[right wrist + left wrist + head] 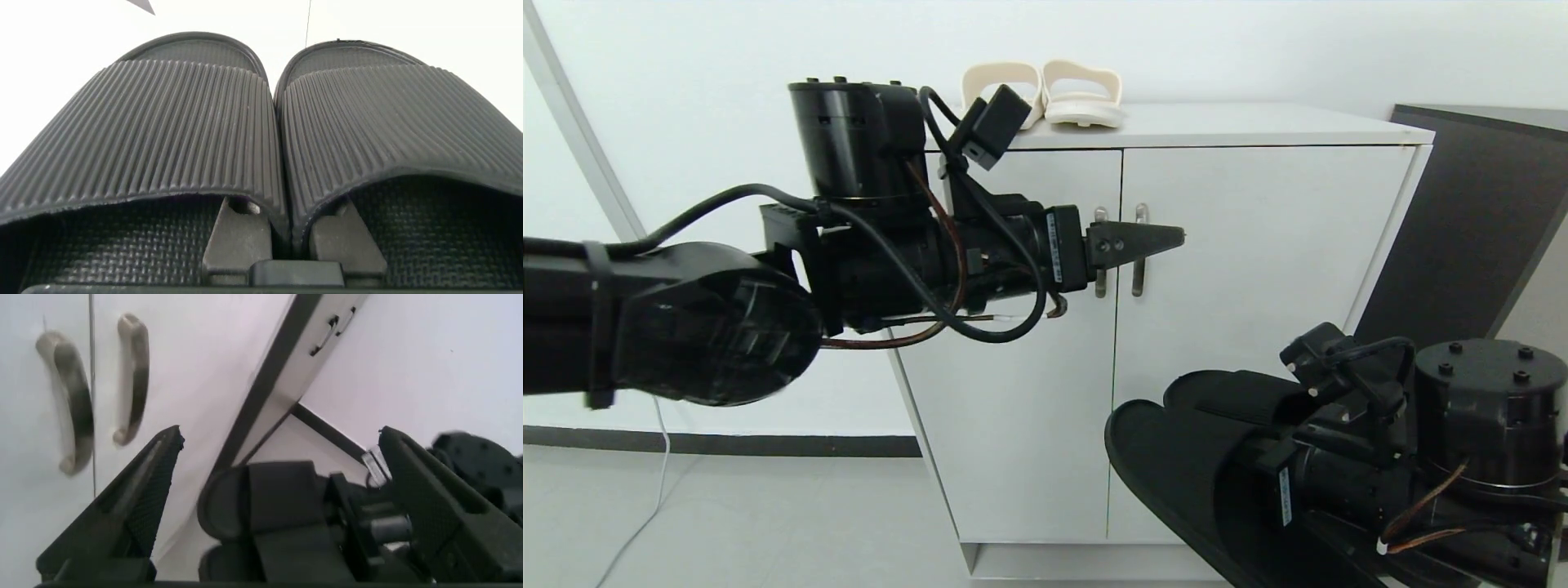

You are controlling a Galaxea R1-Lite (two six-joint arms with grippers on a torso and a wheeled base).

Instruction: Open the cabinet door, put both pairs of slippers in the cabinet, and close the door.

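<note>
Cabinet handles half hidden by left pincer; blk slippers cropped.

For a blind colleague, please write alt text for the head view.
The left gripper is level with the handles of a closed white cabinet. The right gripper holds black slippers lower down; cream slippers lie on the cabinet's top.

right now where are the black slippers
The black slippers are low on the right of the head view, held side by side in the right gripper, in front of the closed right door of the cabinet.
</note>
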